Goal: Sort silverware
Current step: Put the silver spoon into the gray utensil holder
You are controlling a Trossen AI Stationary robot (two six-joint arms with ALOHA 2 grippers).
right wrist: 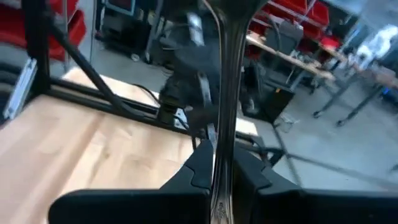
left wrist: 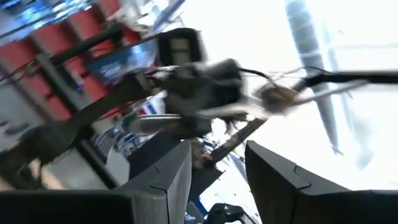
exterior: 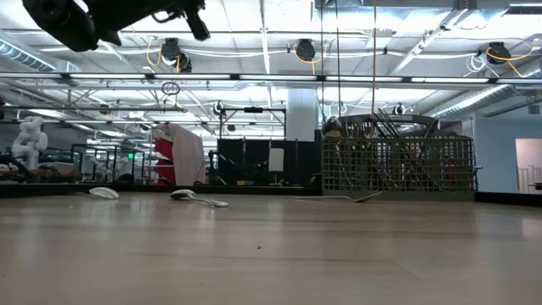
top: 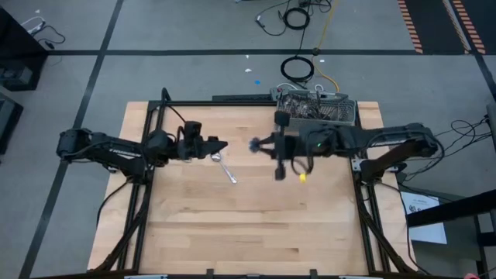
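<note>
My right gripper (top: 257, 145) hangs above the table's middle, pointing toward the left edge. It is shut on a slender silver utensil (right wrist: 225, 93). My left gripper (top: 223, 146) faces it from a short way off. It is open (left wrist: 217, 155) with nothing between its fingers. A spoon (top: 225, 167) lies flat on the wood below the two grippers. The low view shows that spoon (exterior: 196, 198), a second spoon (exterior: 103, 192) and a thin utensil (exterior: 339, 197) flat on the table. More silverware stands in the wire basket (top: 316, 107). My right gripper pinches the utensil's handle (right wrist: 219, 186) between its two fingers. The handle runs along the fingers and sticks out past their tips. Its far end leaves the wrist picture, so I cannot name the kind of utensil. It is lifted clear of the table.
The wire basket (exterior: 398, 165) stands at the table's far right corner. A small yellow thing (top: 302, 177) is attached to the right arm. A black frame (top: 155, 116) rims the table. The near half of the wooden top (top: 248, 232) is bare.
</note>
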